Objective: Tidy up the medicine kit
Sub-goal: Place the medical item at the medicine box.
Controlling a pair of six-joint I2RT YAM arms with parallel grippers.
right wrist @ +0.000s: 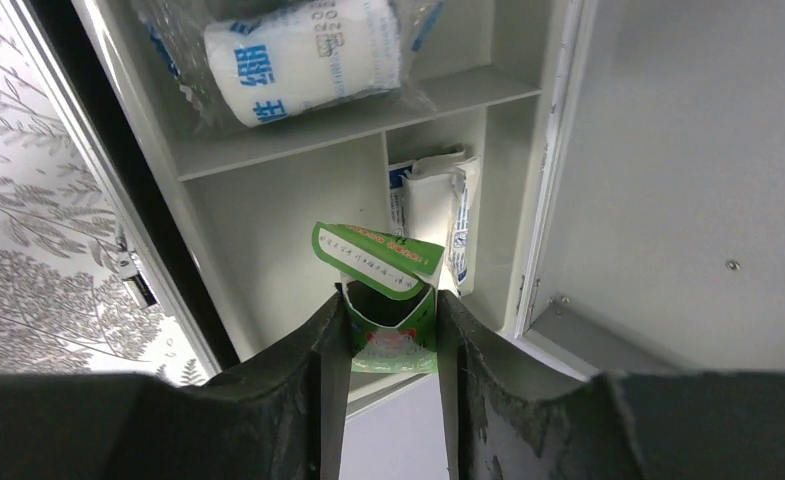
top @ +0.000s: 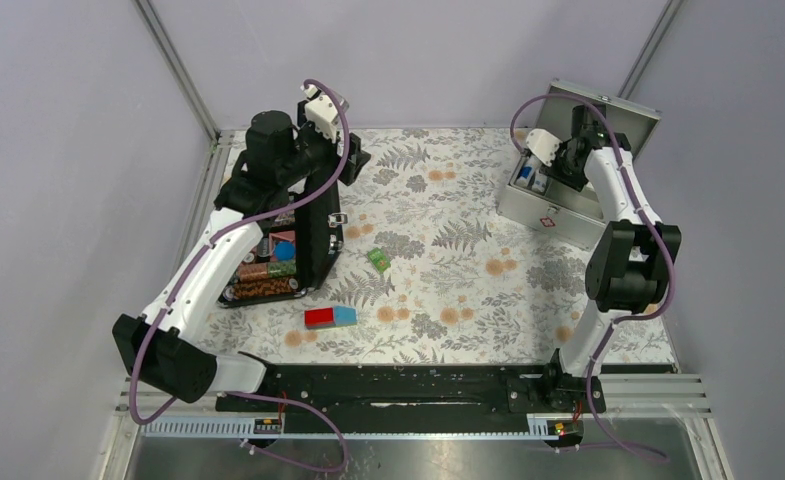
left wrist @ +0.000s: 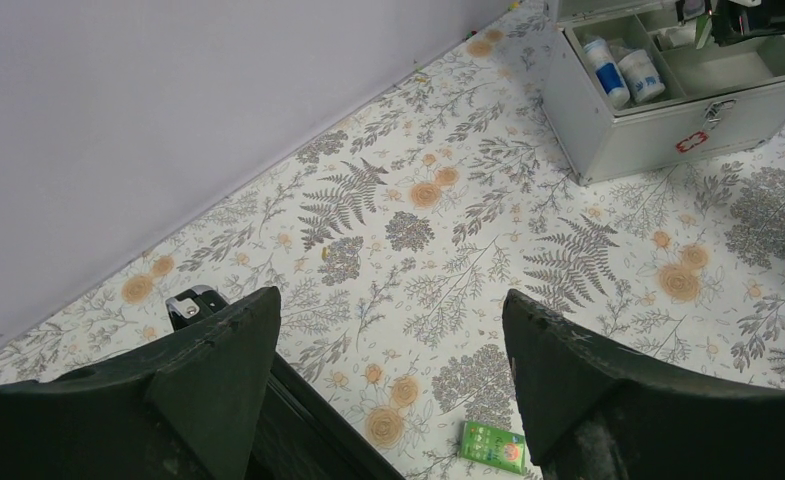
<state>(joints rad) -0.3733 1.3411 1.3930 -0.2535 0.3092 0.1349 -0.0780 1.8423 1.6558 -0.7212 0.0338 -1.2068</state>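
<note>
On the top view I have the medicine kit (top: 553, 212) at the upper right of the frame. It sits on the fern-print bench (top: 448, 200) with its lid (top: 633, 120) thrown back and the red-cross mark on its front wall. My right gripper (top: 566, 160) is over the open box.

On the right wrist view, the right gripper (right wrist: 390, 300) is narrowed on a small green carton (right wrist: 393, 335), with one finger flat on each side. The carton's top flap is open and bent towards the upper left. The carton is over the tray's large compartment, and I cannot tell whether it touches the floor. Past the divider, at the top of the frame, lies a wrapped white roll (right wrist: 303, 50) with blue print. A white packet (right wrist: 438, 205) stands in the narrow slot right of centre.

My left gripper (top: 353, 160) is at the upper centre-left of the top view, above the black case (top: 278, 262). On its own wrist view the left gripper (left wrist: 390, 300) stands wide, holding nothing. A second green carton (left wrist: 493, 445) lies flat at the bottom of that frame. A red and blue box (top: 329, 317) lies low in the centre of the top view.
</note>
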